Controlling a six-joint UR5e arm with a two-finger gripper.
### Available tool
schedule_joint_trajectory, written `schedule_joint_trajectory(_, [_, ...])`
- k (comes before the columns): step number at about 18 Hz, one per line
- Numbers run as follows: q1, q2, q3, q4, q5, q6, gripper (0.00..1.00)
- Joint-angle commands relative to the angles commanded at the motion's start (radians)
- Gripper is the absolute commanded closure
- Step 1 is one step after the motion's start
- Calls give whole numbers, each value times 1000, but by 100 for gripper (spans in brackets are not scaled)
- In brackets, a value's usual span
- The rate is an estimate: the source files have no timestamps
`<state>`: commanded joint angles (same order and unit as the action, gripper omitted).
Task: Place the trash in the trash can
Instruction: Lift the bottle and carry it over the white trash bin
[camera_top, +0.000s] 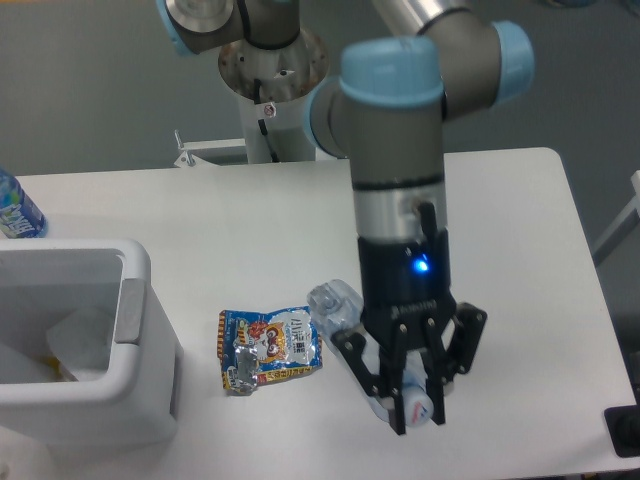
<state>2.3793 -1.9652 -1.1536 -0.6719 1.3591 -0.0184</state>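
A: Where do the fingers stand? And the trash?

B: The black two-finger gripper (412, 398) pinches the clear label-free plastic bottle (345, 318) near one end; the rest slants up and left of the fingers, apparently lifted off the white table (500, 250); the blue foil snack wrapper with orange edges (268, 348) lies flat, left of the fingers; the large white rectangular plastic bin (135, 300) sits further left.

A: What could go wrong?

B: I judge the off-centre grip the risk; the smooth bottle may swivel or slip during the carry; its hanging end could also clip the wrapper or the bin's rim.

A: The room?

B: Grey floor beyond; a blue-labelled bottle (14, 210) stands far left of the fingers.
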Motion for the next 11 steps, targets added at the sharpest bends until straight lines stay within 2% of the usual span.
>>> schedule_joint_trajectory(4, [-18,49,0,2,0,0,67])
schedule_joint_trajectory(11, [-123,101,5,2,0,3,67])
